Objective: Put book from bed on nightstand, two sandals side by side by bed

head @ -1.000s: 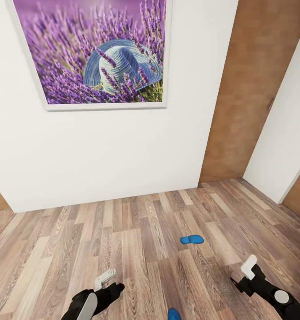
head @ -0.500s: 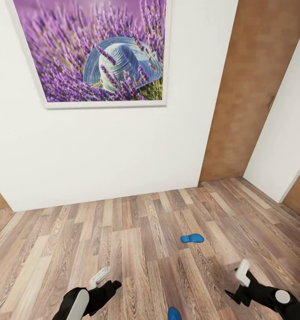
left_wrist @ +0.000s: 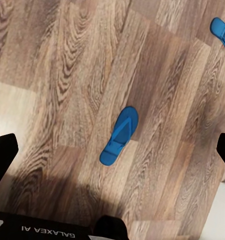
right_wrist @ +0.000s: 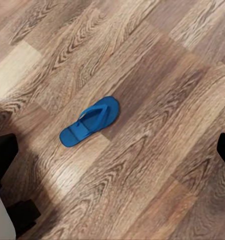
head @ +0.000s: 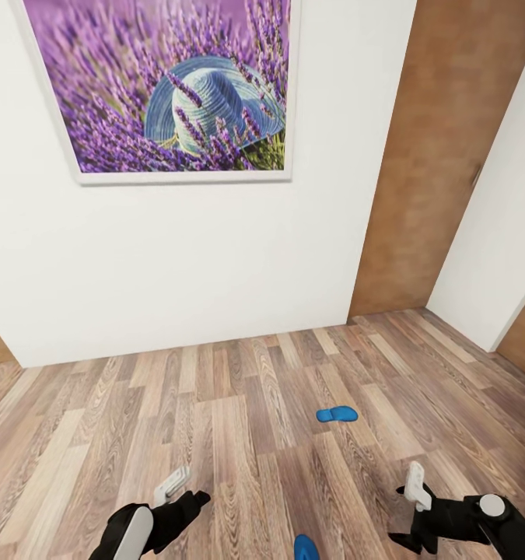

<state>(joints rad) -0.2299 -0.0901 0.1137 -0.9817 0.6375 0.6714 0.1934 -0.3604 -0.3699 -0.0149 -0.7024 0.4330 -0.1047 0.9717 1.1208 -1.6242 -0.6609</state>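
Near sandal [head: 306, 548]: on the plank floor [head: 239, 420] at 6 o'clock, between both arms.
Left hand [head: 173, 487], right hand [head: 414, 484]: fingers apart, empty, hanging low, probably readied for pickup.
Far sandal [head: 337, 414]: 5 o'clock, well apart from its mate.
Lavender picture [head: 169, 89]: wall, 12 o'clock.

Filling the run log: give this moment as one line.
near sandal: floor, between arms | far sandal: floor, apart | left pincer: empty | right pincer: empty
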